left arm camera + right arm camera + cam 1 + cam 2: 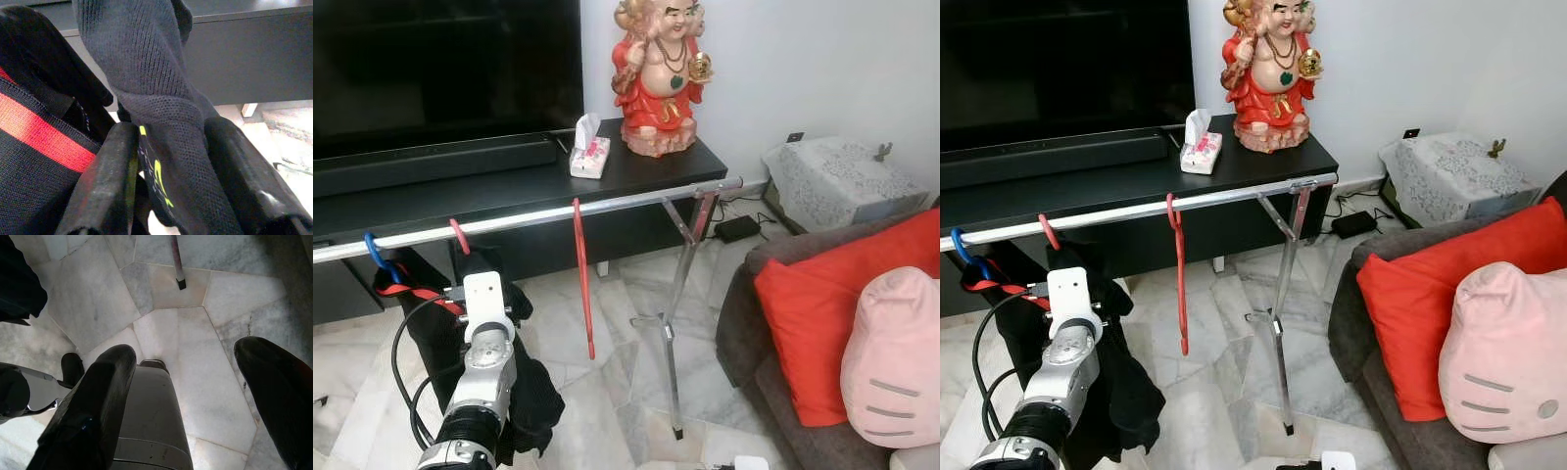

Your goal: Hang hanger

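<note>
Left end effector (168, 186) pinching dark garment (146, 73) on its hanger.
Raise the pink hook (459, 235) squarely over the rail (607, 206) above; right end effector (195, 396) hangs wide.

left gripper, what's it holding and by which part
The left gripper is shut on the dark garment, pinching a hanging fold of its knit fabric. The right gripper holds nothing.

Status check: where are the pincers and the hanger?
Left pincer shut on dark garment below rail. Right pincer open, idle over floor. Red hanger hooked on rail.
</note>
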Robot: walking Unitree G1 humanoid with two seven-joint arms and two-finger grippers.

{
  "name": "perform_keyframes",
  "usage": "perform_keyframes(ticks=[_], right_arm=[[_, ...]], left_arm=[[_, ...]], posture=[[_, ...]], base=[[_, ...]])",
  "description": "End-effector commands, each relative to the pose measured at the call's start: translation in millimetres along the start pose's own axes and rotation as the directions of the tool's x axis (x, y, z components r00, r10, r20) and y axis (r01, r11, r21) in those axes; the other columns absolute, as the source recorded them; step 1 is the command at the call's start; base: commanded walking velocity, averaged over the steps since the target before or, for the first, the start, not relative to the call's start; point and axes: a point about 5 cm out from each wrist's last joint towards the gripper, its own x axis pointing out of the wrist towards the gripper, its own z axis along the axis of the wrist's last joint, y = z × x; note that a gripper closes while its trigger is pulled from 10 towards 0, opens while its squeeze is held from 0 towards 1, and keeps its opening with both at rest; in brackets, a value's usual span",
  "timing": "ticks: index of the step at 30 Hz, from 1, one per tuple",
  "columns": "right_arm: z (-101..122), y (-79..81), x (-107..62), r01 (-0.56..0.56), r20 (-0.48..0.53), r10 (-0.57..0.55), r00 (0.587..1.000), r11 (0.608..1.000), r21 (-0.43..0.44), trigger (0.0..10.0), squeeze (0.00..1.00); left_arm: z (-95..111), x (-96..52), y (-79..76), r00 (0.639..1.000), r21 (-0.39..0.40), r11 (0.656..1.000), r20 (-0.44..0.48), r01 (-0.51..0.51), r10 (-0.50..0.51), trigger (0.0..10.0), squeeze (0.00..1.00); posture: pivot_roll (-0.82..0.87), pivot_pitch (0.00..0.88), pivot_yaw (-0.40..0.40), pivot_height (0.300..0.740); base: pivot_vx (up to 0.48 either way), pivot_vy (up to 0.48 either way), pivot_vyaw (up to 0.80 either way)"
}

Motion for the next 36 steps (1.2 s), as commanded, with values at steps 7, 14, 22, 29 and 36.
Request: perform_keyframes(ticks=[7,14,22,29,36], right_arm=[[-9.1,-2.7,-2.2,0.007,-0.042,-0.006,0.999,1.000,0.014,10.0,0.00],[-8.9,-3.5,-2.2,0.007,-0.044,-0.007,0.999,1.000,0.015,10.0,0.00],[-8.4,-4.3,-2.1,0.007,-0.044,-0.006,0.999,1.000,0.014,10.0,0.00],[-8.8,-5.2,-2.2,0.005,-0.048,-0.004,0.999,1.000,0.012,10.0,0.00],[-9.2,-6.7,-2.4,0.004,-0.053,-0.003,0.999,1.000,0.008,10.0,0.00]], left_arm=[[5.6,2.8,-2.2,1.000,0.012,1.000,0.015,-0.002,0.001,0.0,0.00],[8.4,3.6,-1.4,1.000,0.009,1.000,0.025,-0.007,0.006,0.0,0.00],[8.8,2.7,-1.5,1.000,0.011,1.000,0.030,-0.006,0.006,0.0,0.00],[9.7,-4.3,-2.5,0.997,0.076,0.997,0.071,0.028,-0.033,0.0,0.00],[-7.0,-26.8,5.5,0.992,0.222,0.972,0.080,0.082,-0.102,0.0,0.00]], posture=[[-0.10,0.000,-0.063,0.740],[-0.09,0.000,-0.066,0.740],[-0.10,0.000,-0.067,0.740],[-0.09,0.000,-0.063,0.740],[-0.09,0.000,-0.061,0.740]], base=[[0.000,0.000,0.00],[0.000,0.000,0.00],[0.000,0.000,0.00],[0.000,0.000,0.00],[0.000,0.000,0.00]])
